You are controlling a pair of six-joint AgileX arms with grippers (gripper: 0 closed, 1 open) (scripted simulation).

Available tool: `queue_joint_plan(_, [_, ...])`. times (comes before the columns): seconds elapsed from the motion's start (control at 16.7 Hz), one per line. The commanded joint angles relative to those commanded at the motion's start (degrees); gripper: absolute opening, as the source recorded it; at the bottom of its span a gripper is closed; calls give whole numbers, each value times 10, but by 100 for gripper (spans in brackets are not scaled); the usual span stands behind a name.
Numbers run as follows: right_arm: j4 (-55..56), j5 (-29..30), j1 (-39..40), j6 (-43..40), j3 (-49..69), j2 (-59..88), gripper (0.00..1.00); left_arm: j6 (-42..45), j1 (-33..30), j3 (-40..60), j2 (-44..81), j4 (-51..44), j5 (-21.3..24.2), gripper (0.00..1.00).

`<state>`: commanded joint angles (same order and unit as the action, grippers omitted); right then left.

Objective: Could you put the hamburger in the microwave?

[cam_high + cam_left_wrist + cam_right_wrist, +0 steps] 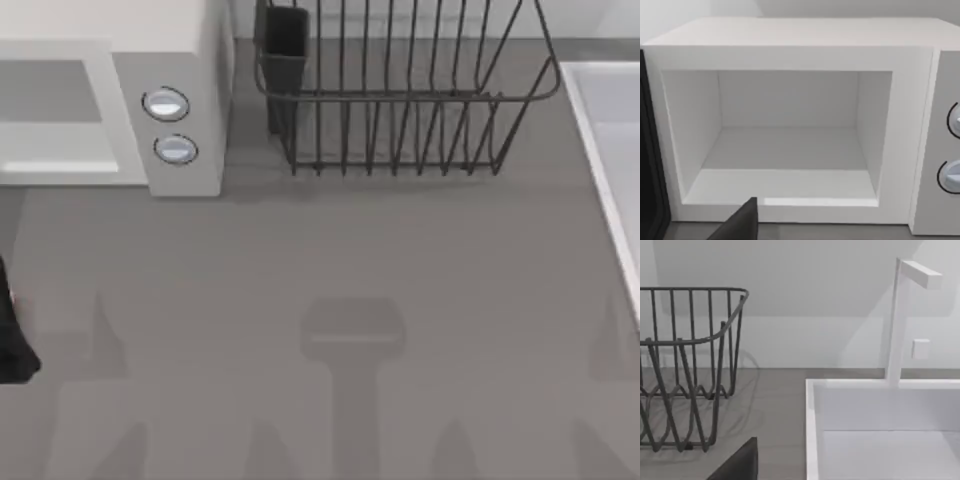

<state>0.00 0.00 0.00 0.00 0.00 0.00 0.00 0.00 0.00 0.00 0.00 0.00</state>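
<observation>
The microwave (pixel 790 125) stands open and bare inside at the bench's (pixel 330 260) far left, faced by the left arm; I can't spot the hamburger or tell either pincer's state. Finding the burger comes next.

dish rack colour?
Dark grey wire dish rack, clearest in the top view.

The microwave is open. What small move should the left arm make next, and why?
Probably draw the left hand back and turn it toward the table: it faces the open microwave, whose floor lies bare, so food must first be fetched. The right hand hangs by the sink.
</observation>
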Motion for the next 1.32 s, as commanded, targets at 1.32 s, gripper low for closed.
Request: queue_joint_plan(1.32, [0, 0, 0, 0, 0, 0, 100, 721, 78, 599, 870, -472, 2, 100])
